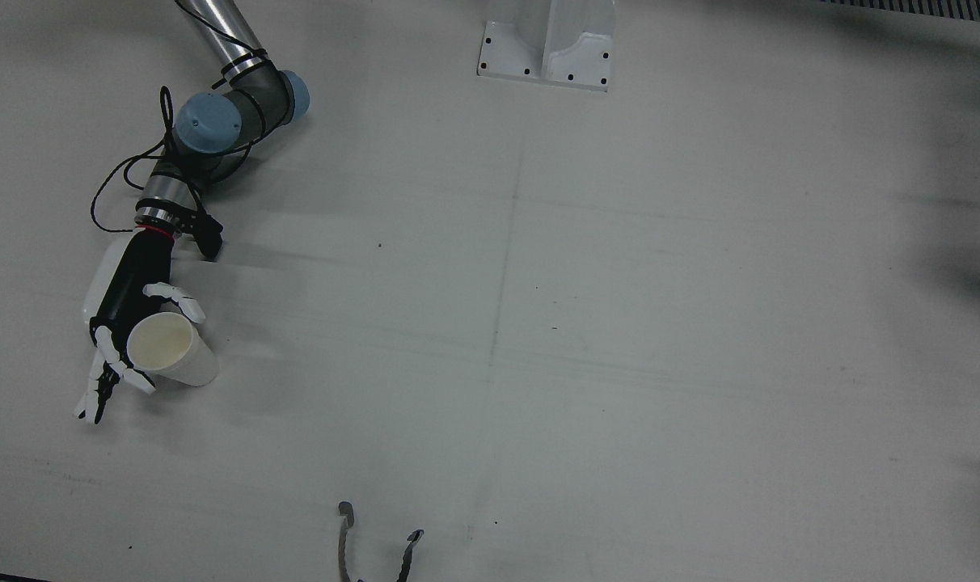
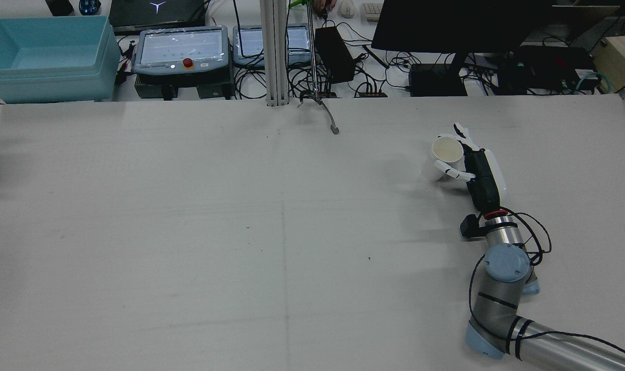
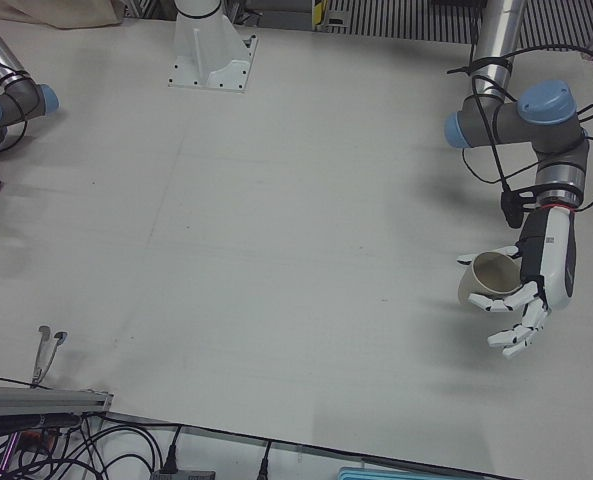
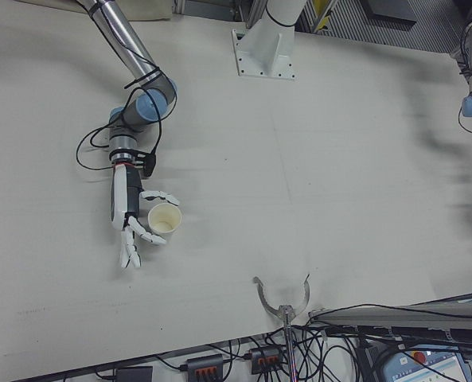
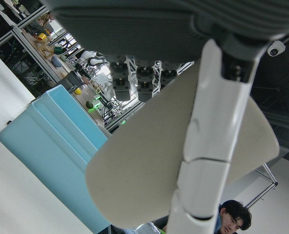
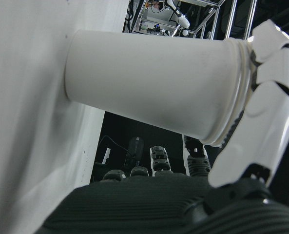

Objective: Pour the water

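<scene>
Paper cup [image 1: 171, 349] upright, right hand [image 1: 124, 319] half-curled round it, grip unclear; left hand [image 3: 546, 272] clasping other cup [image 3: 486, 278]; firm up before tilting.

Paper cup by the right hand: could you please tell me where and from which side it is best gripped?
Wrap the paper cup around its wall below the rim, coming in level from where the right hand is. It stands upright, mouth open, and widens upward, so it should not slip down.
</scene>
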Available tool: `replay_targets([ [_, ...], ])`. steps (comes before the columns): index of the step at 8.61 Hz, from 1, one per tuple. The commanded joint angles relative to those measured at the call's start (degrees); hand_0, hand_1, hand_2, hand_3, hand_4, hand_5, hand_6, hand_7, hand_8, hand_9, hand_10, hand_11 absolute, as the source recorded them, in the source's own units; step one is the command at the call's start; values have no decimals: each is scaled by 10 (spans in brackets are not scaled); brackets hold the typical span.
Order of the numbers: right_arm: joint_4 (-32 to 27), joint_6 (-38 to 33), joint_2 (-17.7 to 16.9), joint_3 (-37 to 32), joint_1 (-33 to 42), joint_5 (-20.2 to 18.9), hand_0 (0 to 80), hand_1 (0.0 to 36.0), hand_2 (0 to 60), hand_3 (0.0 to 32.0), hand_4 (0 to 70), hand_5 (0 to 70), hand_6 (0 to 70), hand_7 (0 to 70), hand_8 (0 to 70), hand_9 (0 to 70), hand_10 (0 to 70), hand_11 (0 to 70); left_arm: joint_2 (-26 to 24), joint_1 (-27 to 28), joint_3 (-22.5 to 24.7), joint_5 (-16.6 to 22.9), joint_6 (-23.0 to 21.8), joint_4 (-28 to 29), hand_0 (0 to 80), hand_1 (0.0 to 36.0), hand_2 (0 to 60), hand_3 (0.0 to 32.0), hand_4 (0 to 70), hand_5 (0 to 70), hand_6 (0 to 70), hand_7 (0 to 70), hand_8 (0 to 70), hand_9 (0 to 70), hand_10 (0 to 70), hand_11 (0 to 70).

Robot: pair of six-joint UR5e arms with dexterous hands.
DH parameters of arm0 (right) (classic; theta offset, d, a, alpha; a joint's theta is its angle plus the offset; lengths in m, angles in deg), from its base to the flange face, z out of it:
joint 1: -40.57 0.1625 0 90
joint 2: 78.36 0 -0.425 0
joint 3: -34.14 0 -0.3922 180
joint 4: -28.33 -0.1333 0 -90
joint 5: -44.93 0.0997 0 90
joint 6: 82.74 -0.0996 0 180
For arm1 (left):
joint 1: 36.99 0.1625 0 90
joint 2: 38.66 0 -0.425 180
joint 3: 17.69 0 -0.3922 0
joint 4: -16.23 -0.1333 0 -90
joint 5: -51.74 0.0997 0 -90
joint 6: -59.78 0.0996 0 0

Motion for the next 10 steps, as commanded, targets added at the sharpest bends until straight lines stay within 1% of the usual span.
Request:
replay_targets([
  [1,1,1,2,0,1,1,460,141,221,0,237,185,69,128,3,11,0,0,0,-2,1,0,0,-1,800,221,0,0,492,344,133,296,121,169,111,181],
  [2,1,1,2,0,1,1,467,152,228,0,239,187,68,126,3,11,0,0,0,-2,2,0,0,-1,800,219,0,0,491,342,133,295,120,168,111,181],
  [3,1,1,2,0,1,1,479,178,260,0,236,182,74,135,4,13,0,0,1,-3,2,3,0,0,800,218,0,0,492,342,133,295,120,167,111,180],
  [4,1,1,6,0,1,1,485,197,301,0,241,200,89,174,7,20,0,0,1,-3,2,4,-4,-1,800,218,0,0,492,342,133,297,121,169,111,180],
  [5,1,1,8,0,1,1,485,198,328,0,266,257,128,268,15,39,0,0,1,-4,2,4,-6,-1,800,215,0,0,491,340,133,297,120,167,111,180],
  [6,1,1,9,0,1,1,485,196,344,0,282,286,165,341,23,54,0,1,1,-4,2,4,-6,-1,800,215,0,0,491,339,133,296,120,168,112,181],
  [7,1,1,9,0,2,1,483,192,355,0,285,307,196,399,29,65,10,27,1,-4,2,4,-7,-1,800,216,0,0,488,338,132,295,119,167,111,180],
  [8,1,1,9,0,2,1,481,185,338,0,261,304,205,423,31,70,33,61,1,-4,2,4,-7,-1,800,216,0,0,487,338,132,295,119,167,110,180],
  [9,1,1,9,0,4,1,481,184,328,0,251,302,199,408,29,67,42,74,1,-4,2,4,-7,-1,797,214,0,0,489,339,132,295,118,166,110,179],
  [10,1,1,9,1,9,0,481,182,323,0,236,307,207,415,31,69,70,114,1,-4,2,4,-7,-1,795,213,0,0,490,337,132,295,118,166,110,178],
])
